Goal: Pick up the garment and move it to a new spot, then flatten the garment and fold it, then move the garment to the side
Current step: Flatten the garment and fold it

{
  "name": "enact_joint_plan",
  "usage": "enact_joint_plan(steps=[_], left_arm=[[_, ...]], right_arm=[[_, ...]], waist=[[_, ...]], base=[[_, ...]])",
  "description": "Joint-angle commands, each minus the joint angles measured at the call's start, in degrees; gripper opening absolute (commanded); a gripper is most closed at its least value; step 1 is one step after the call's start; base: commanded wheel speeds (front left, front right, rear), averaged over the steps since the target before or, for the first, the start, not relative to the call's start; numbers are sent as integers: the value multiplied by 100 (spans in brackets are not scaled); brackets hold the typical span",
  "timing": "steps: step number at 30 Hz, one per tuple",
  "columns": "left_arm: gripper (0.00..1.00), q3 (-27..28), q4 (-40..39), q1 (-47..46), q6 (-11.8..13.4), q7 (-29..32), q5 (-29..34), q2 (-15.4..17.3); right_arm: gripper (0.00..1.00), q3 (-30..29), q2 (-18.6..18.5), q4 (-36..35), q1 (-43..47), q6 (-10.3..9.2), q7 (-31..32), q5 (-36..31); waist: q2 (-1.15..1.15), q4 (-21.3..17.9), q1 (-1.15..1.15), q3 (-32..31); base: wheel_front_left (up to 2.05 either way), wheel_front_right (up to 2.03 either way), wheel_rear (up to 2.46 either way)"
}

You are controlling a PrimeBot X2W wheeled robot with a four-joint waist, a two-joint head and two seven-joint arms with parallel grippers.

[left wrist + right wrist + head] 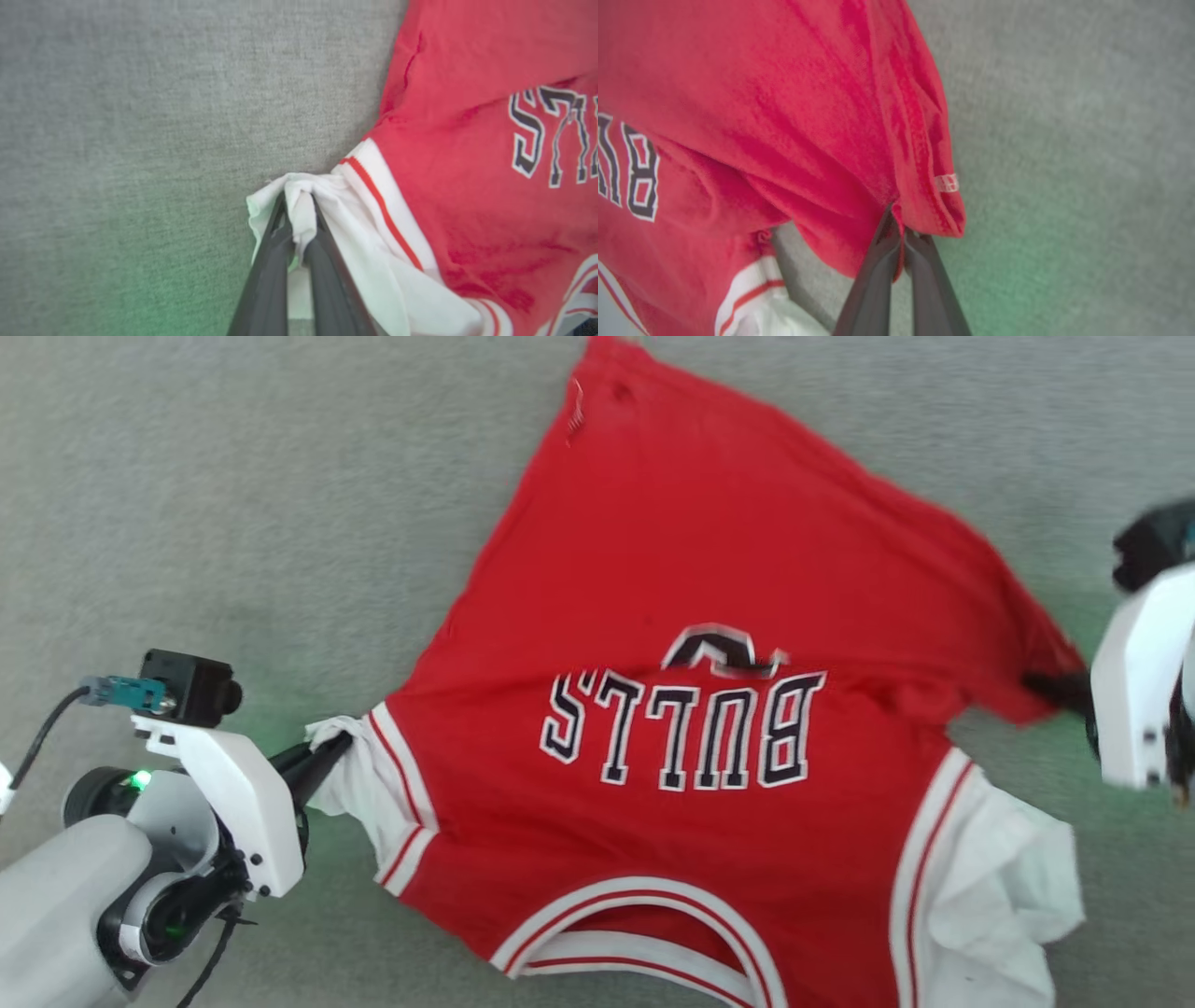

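**Red garment (pixel 691 569) spread over a grey carpeted surface (pixel 233 476), gripped at two edges.**

The garment lies with its striped neck band (pixel 644 896) at the bottom of the head view, so the "BULLS" lettering (pixel 686 728) reads upside down there. The left gripper (pixel 331 751) has its jaws clamped on a bunch of the white left sleeve (pixel 350 793) at the garment's left edge. The right gripper (pixel 1046 686) has its jaws pinched together on a folded red corner at the right edge, just above the crumpled white right sleeve (pixel 999 887). A green glow tints the surface near each gripper.
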Motion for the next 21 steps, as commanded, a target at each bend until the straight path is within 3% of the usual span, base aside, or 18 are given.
enact_joint_plan(steps=[1, 6, 10, 11, 12, 13, 17, 21], left_arm=[[0, 32, -22, 38, 77, 28, -9, -16], [0, 41, -230, 59, 174, 59, -8, 99], [0, 19, -315, 47, 197, 96, 8, 89], [0, 11, -321, 46, 193, 98, 10, 77], [0, 4, -324, 47, 185, 108, 11, 67], [0, -5, -319, 46, 174, 115, 13, 54], [0, -17, -285, 123, 145, 84, -7, 73], [0, -22, -279, 157, 137, 48, -39, 64]], right_arm=[[0, -55, 9, -73, 356, -4, 101, 7], [0, -447, 208, -519, 1170, -4, 130, -53], [0, -656, 511, -409, 1561, -5, -44, -172], [13, -656, 580, -367, 1607, -5, -150, -195], [42, -653, 638, -352, 1609, -5, -315, -202], [100, -654, 664, -315, 1618, -5, -443, -239], [100, -719, 557, -371, 1705, -23, -742, -309], [100, -958, 486, -859, 1818, -17, -950, -376]], waist=[[0, -173, 0, -108], [0, -301, 0, -135], [0, -320, 0, -131], [0, -319, 0, -137], [0, -315, 0, -143], [0, -307, 0, -156], [0, -294, 0, -233], [0, -259, 0, -327]], base=[[0, 0, 0], [0, 0, 0], [0, 0, 0], [0, 0, 0], [0, 0, 0], [0, 0, 0], [0, 0, 0], [0, 0, 0]])
